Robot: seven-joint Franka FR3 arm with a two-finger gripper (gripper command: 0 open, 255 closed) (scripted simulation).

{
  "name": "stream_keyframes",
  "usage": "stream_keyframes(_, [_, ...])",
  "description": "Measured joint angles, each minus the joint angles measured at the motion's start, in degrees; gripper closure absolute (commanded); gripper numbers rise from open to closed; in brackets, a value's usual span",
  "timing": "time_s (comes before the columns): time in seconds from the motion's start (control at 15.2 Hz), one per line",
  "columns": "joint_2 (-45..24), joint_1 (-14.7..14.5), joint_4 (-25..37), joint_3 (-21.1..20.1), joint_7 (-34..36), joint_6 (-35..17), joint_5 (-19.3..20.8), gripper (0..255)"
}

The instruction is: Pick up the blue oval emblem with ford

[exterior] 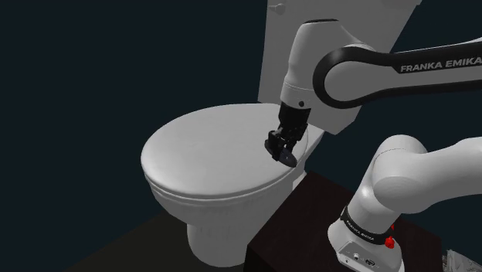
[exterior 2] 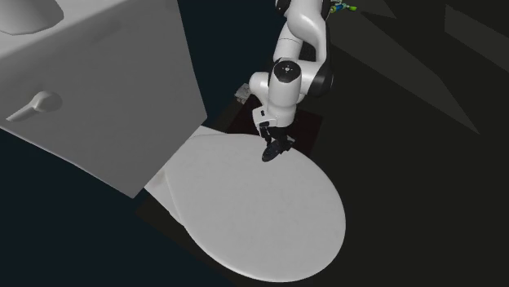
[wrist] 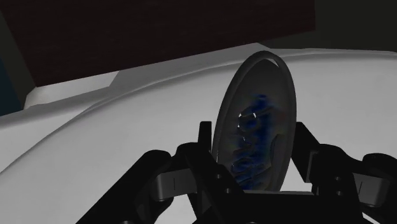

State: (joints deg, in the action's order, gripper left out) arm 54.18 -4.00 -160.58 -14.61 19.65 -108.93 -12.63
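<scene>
The tool (exterior: 283, 145) is pinching the oval emblem (wrist: 257, 89), grey with blue markings, by the long rims between its fingers, close over the closed toilet lid (exterior: 201, 154) near its rim. Lifting straight up with a firm squeeze is looking wisest, lest it slip.

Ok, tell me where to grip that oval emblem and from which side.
Pinch the blue oval emblem by its two opposite long rims, probably best coming face-on from above. It is a thin disc, between the fingers with its broad face towards the gripper.
</scene>
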Motion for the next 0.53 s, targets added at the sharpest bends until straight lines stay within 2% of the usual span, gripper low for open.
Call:
stream_keyframes(0.26, [0.1,-0.1,0.0,0.0,0.0,0.0,-0.1,255])
stream_keyframes(0.53, [0.5,0.0,1.9,0.5,0.1,2.6,0.3,255])
